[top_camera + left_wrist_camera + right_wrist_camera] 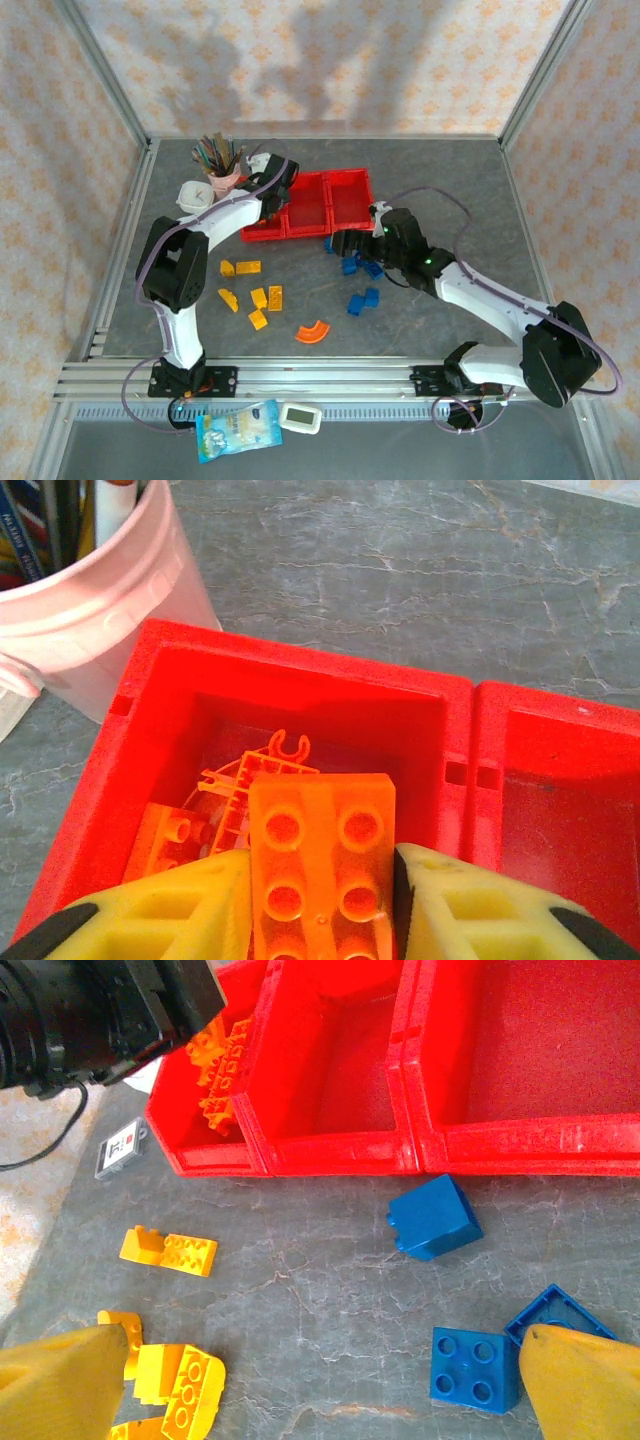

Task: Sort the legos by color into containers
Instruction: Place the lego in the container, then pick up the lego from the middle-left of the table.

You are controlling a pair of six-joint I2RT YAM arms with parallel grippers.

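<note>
Hanging over the leftmost of the three joined red containers [348,195], the left gripper [320,880] was recorded releasing an orange brick [320,830], studs towards the camera.

The print on a small tag [122,1146] lying beside the containers, a dark pattern with a red patch, was too small to be read. So was the print on the blue packet [235,430] at the near edge.

In the top view, six yellow bricks [259,297], about five blue bricks [356,304] and one orange arch [313,331] were counted on the table [450,170], all in front of the containers. Some of the blue ones were partly covered by the right gripper [348,243]. That gripper was held spread wide above the blue bricks, with nothing between its fingers [60,1385].

The right wrist view resolved three blue bricks and six yellow ones, one of the yellow cut by the frame edge. It also showed orange pieces [215,1070] piled against the left container's wall.

The left wrist view gave the inside of that container. At least two orange pieces lay beneath the brick being released: an arch turned underside up and a small studded brick. A pink cup [100,610] of pencils was shown just beside the container's far corner.
</note>
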